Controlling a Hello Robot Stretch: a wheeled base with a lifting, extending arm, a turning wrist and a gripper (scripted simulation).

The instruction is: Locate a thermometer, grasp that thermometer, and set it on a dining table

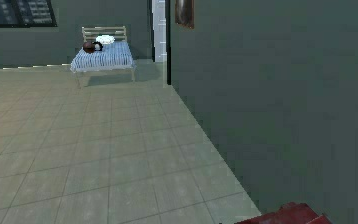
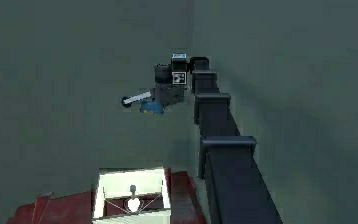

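White box (image 2: 132, 195) sits closest, end effector (image 2: 144, 103) with a small blue thing at it, pale finger slanting down, tip toward arm side view's left

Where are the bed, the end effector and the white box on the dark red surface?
bed (image 1: 103, 60): forward view, on its bluish cover.
end effector (image 2: 129, 99): arm side view, midway between its fingertips.
white box (image 2: 133, 173): arm side view, on its far rim.

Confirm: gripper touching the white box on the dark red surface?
Apart. The arm side view shows the gripper far up the picture from the white box, with a wide stretch of green wall between them.
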